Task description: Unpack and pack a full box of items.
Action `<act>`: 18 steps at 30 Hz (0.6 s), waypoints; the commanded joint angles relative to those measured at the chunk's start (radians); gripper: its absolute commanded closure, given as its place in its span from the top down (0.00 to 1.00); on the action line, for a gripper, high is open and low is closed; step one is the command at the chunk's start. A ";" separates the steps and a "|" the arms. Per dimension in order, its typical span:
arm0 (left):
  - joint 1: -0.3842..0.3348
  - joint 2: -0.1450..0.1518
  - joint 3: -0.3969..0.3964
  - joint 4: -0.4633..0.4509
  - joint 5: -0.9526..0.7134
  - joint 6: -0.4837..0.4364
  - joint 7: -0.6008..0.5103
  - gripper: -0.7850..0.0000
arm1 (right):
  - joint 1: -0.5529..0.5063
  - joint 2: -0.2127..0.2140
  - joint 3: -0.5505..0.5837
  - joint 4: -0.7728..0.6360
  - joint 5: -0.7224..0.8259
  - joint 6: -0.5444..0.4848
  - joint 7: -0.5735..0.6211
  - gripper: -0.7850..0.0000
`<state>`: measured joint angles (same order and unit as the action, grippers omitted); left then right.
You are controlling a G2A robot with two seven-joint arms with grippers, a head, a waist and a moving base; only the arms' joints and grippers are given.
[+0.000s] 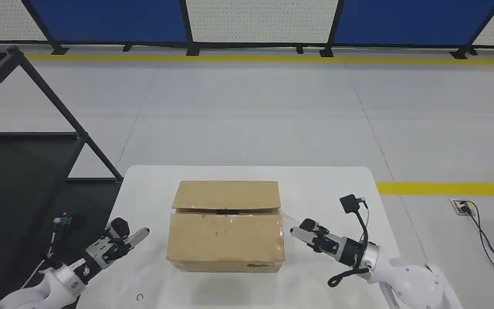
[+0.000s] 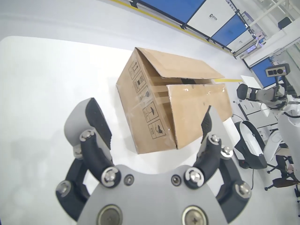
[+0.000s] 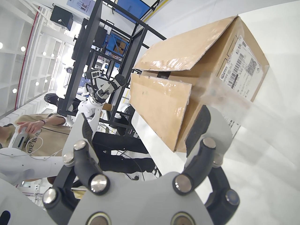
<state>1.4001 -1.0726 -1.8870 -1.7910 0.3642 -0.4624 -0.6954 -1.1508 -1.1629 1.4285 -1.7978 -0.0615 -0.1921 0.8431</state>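
The left hand (image 1: 133, 236) is left of the box (image 1: 225, 232), spread wide and holding nothing. The box sits in the middle of the tabletop (image 1: 332, 181), its long side running from one hand to the other. Its two top flaps (image 1: 225, 197) are almost shut, with a thin gap between them. The right hand (image 1: 299, 229) is right of the box, spread wide and holding nothing too. It looks nearer, so I think it can reach a flap first.
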 commanded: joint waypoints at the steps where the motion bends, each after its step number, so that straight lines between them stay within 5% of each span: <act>1: 0.000 0.000 0.000 0.000 0.000 0.000 -0.001 1.00 | 0.000 0.000 0.000 0.000 0.000 0.000 0.000 1.00; 18: -0.120 0.022 0.072 0.083 -0.121 0.074 -0.185 1.00 | 0.149 -0.017 -0.134 0.184 -0.026 -0.075 -0.073 1.00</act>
<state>1.2831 -1.0516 -1.8182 -1.7129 0.2513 -0.3910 -0.8721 -1.0134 -1.1793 1.3016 -1.6256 -0.0893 -0.2551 0.7587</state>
